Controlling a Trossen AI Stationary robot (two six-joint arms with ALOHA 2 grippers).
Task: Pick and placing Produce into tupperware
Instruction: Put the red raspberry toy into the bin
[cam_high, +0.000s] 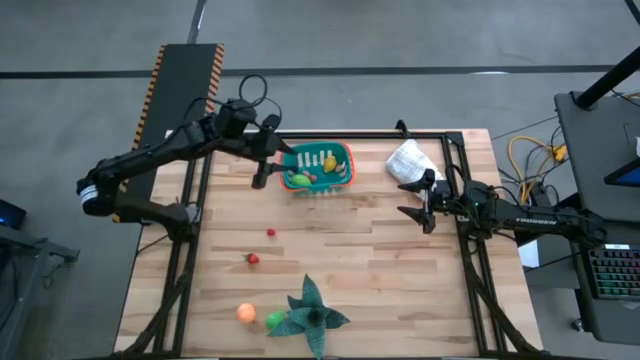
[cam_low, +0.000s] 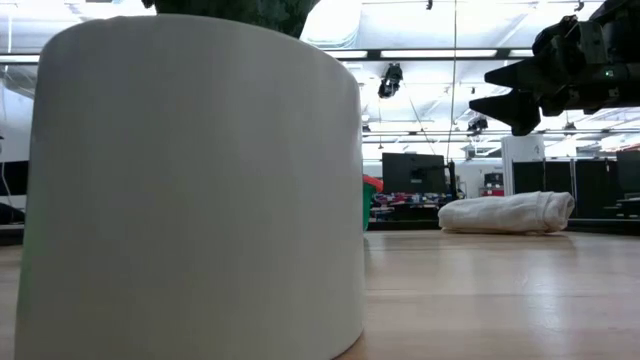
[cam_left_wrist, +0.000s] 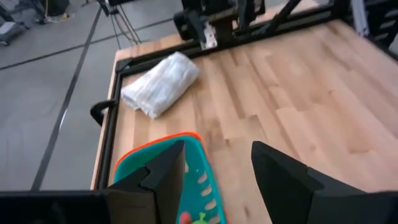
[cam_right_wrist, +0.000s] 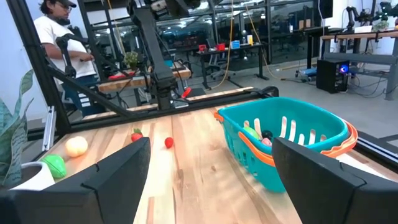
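Note:
The teal tupperware, with its orange-red rim, stands on the table at the far middle; several pieces of produce lie in it. More produce lies loose on the table: two small red pieces, an orange one and a green one. My left gripper hovers open at the tub's left end, above it, pointing toward the table's right; nothing is between its fingers. My right gripper waits open to the right of the tub, facing it.
A wrinkled white cloth lies at the far right of the table. A dark green leafy plant in a white pot stands at the near edge beside the orange and green pieces. A person stands beyond the table.

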